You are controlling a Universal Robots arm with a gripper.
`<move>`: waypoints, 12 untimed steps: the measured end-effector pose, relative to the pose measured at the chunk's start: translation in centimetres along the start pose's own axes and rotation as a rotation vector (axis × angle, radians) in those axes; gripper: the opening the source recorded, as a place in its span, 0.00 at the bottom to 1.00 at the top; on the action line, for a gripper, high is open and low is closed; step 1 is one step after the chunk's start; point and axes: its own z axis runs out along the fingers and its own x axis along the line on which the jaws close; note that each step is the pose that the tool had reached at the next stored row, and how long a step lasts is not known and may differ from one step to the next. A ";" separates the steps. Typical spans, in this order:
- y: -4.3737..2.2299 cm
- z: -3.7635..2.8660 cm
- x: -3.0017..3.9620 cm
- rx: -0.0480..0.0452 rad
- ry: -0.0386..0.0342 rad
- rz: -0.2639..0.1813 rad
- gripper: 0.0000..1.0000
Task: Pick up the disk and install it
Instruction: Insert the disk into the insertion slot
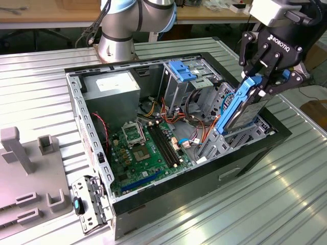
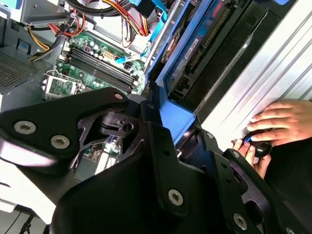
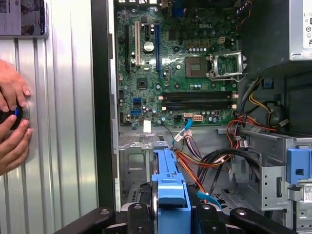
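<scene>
The disk (image 1: 239, 109), a dark drive with bright blue rails, hangs steeply tilted over the right side of the open computer case in the exterior view. My gripper (image 1: 264, 81) is shut on its upper end. The disk's lower end reaches the grey drive cage (image 1: 245, 137) near the case's front wall; whether it touches the cage I cannot tell. In the first wrist view the blue rail (image 3: 170, 183) rises between my fingers (image 3: 139, 214), with the motherboard beyond. In the second wrist view the disk (image 2: 192, 48) extends away from the black gripper (image 2: 165, 134).
Inside the case lie the motherboard (image 1: 143, 148), a grey power-supply box (image 1: 110, 88), a blue bracket (image 1: 181, 69) on a second cage, and loose cables (image 1: 196, 138). A person's hands (image 3: 12, 117) rest on a dark knob beside the case. A grey fixture plate (image 1: 25, 173) sits at the exterior view's left.
</scene>
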 end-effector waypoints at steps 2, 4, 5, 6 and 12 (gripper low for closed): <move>0.00 0.08 0.05 -0.0003 -0.0016 0.000 0.37; 0.01 0.19 0.09 -0.0005 -0.0028 0.000 0.37; 0.01 0.23 0.10 -0.0005 -0.0032 0.000 0.37; 0.00 0.27 0.10 -0.0006 -0.0038 0.000 0.37; 0.01 0.52 0.17 -0.0012 -0.0085 0.000 0.37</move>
